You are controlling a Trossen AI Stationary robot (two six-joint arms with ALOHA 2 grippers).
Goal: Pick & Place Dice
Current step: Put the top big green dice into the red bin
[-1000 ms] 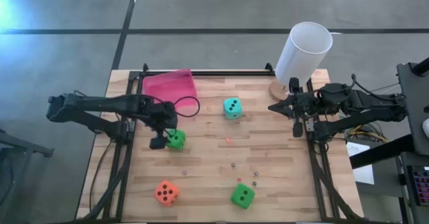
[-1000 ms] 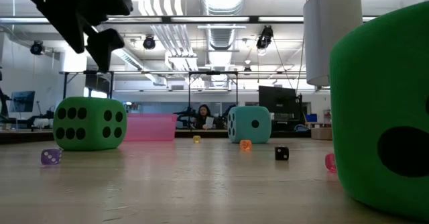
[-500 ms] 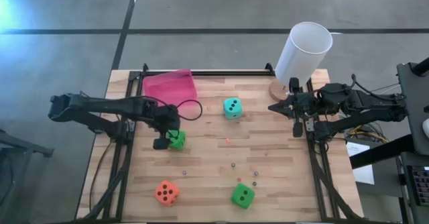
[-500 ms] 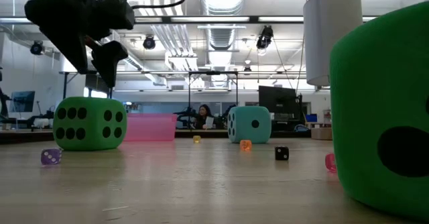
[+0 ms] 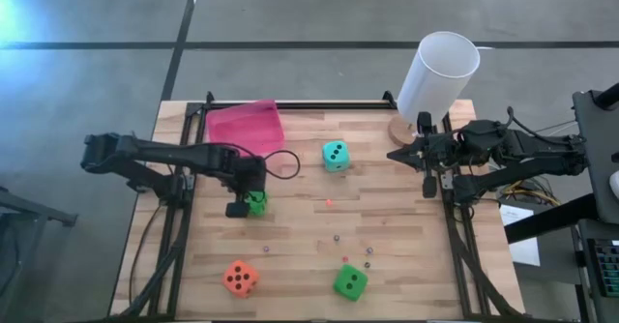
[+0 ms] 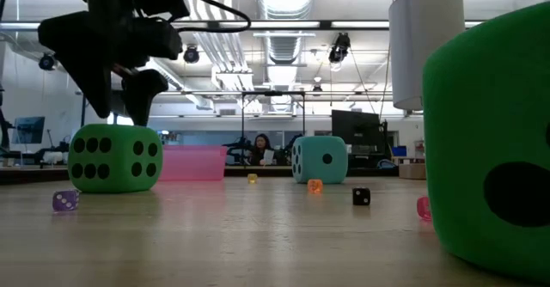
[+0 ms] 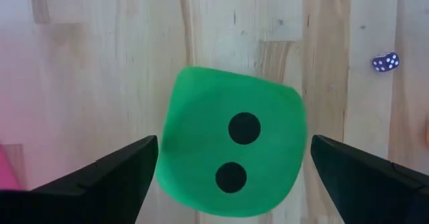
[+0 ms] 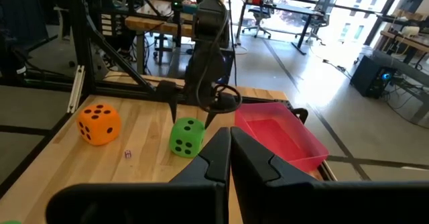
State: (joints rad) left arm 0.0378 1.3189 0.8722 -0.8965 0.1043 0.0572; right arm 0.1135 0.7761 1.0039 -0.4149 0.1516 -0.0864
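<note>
Item: green die (image 5: pixel 255 203), two-pip face up, on the bench left of centre, just in front of the pink tray (image 5: pixel 245 127) that sits at the far left corner.

Build, as you can judge it: foam-like, with rounded corners and a matte skin. Expect it to be light, soft and not fragile; it should give under pressure rather than slip.

Your left gripper (image 7: pixel 233 165) is poised directly above this die, fingers spread wide with one on each side, holding nothing. In the low view the fingertips (image 6: pixel 142 98) hang just above its top face, not yet touching.

Where to take hold: on two opposite flat side faces, about mid-height, squarely rather than across the rounded corners. Squeeze lightly, since a soft cube may bulge or pop out of a hard pinch.

Other stock:
- teal die (image 5: pixel 336 155), centre of the bench toward the far edge
- orange die (image 5: pixel 240 278), near the front left corner
- second green die (image 5: pixel 350 282), at the front edge, right of centre

Your right gripper (image 5: pixel 429 186) waits at the bench's right edge, fingers closed on nothing, beside the white cylinder (image 5: pixel 437 75).
</note>
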